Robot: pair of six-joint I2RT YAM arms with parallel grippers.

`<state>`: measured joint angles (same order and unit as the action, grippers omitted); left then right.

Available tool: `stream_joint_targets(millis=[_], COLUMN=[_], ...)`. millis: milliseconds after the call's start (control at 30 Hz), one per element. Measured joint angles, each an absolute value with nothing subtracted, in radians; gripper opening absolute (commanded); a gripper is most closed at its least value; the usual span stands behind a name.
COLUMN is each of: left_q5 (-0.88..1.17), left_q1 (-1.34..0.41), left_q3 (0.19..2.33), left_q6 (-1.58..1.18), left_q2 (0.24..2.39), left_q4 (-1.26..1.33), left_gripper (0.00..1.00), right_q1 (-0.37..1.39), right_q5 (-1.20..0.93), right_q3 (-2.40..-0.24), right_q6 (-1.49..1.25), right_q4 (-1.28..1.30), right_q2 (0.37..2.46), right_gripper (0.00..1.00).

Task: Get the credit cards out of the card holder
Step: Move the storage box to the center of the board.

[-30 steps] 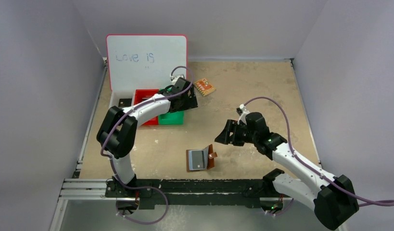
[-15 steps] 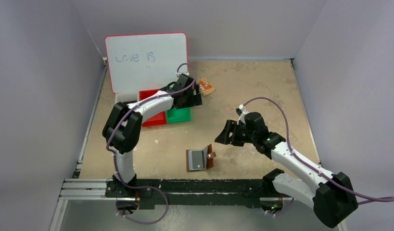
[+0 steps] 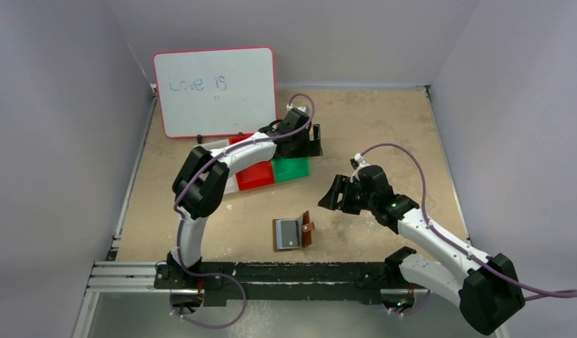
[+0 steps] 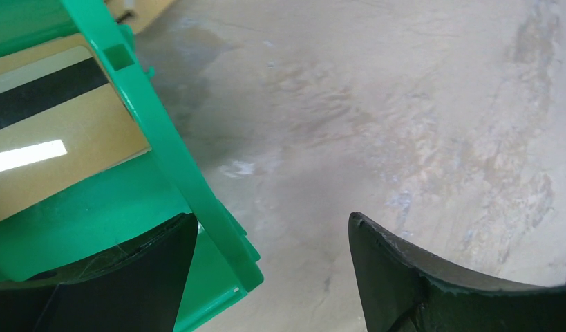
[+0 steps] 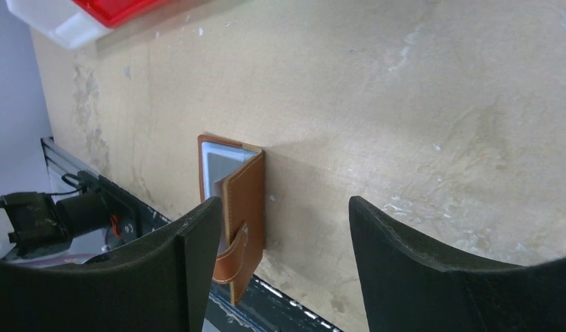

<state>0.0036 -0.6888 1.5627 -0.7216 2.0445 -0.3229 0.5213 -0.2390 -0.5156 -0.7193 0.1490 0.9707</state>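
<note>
Top view, card holder [image 3: 294,232]: lies open on the table [image 3: 384,127], one brown leaf tilted up, a grey card [image 3: 289,233] showing in its clear pocket.
Top view, right gripper [image 3: 332,196]: just beyond the card holder and to its right, not touching it, jaws spread and empty.
Top view, left gripper [image 3: 313,143]: well beyond the card holder, at the far side of the green bin [image 3: 291,169]; the red bin [image 3: 256,176] touches that bin on its left.
Left wrist view, my left jaws: wide apart, clamping nothing (the green bin's wall runs under the gap).
Left wrist view, gold card [image 4: 59,149]: flat in the green bin, dark stripe up, well away from the card holder.
Right wrist view, card holder: down on the table below my open right jaws, leaf half raised, untouched.
</note>
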Motion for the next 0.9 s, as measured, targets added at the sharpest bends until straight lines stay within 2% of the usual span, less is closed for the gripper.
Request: stream_joint_targets(millis=[267,533,700,900], left_q5=[0.034,0.003,-0.073,-0.208], left_q1=[-0.751,-0.76,-0.76,-0.76], left_q3=[1.669,1.705,1.678,1.509], left_q6=[-0.723,-0.73,-0.728,-0.723], left_q2=[2.119,2.099,1.966,1.645], left_q4=[-0.324,-0.364,-0.415,-0.446], left_gripper=[0.81,0.85,0.86,0.88], right_q1=[0.521,0.521,0.521,0.533], right_q5=[-0.125,-0.207,-0.291,-0.316], right_q3=[-0.516,-0.519,-0.519,-0.519], right_q6=[-0.766,-0.756,-0.76,-0.758], right_q4=[0.231,0.215,0.173,0.163], right_q2=[0.83,0.718,0.714,0.805], right_gripper=[0.7,0.67,0.71,0.75])
